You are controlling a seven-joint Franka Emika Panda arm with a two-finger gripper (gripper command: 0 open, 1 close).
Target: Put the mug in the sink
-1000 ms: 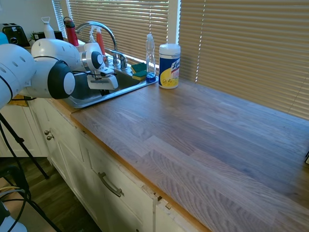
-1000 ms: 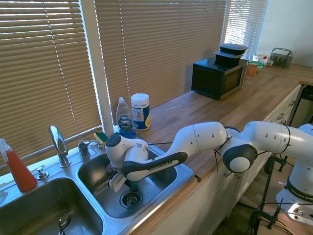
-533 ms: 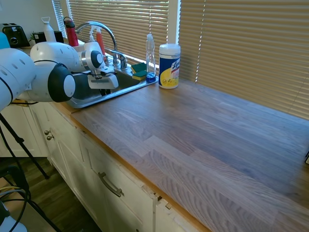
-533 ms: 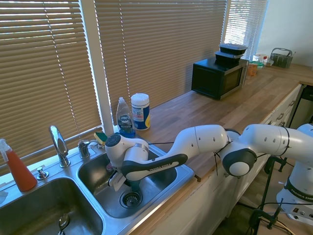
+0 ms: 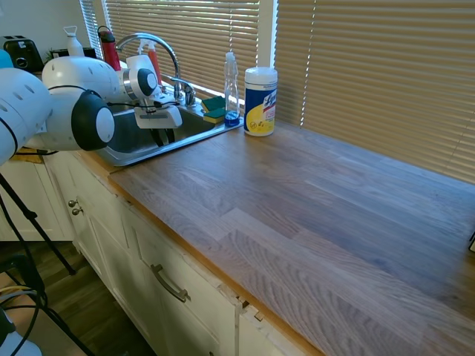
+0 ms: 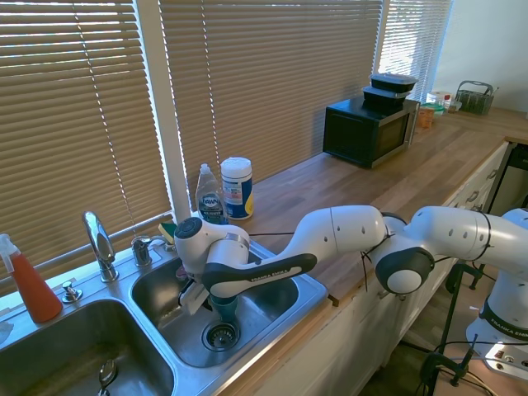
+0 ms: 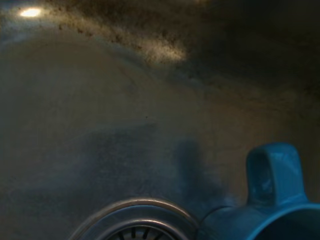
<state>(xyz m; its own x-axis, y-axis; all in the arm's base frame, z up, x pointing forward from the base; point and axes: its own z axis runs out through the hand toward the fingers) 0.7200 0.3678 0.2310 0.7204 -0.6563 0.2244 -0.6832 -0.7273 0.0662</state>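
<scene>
Your gripper [image 6: 216, 290] has lifted since a second ago, and the small teal-blue tapered mug [image 6: 223, 306] now stands upright on the floor of the stainless steel double-basin sink [image 6: 285, 307], just beside the drain [image 6: 220, 335]. That suggests the placing is done. The gripper hangs just above the mug; its fingers are parted.

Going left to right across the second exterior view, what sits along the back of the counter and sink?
Orange spray bottle → faucet → dish soap bottle → wipes canister → black microwave with stacked containers on top → wire basket.
</scene>
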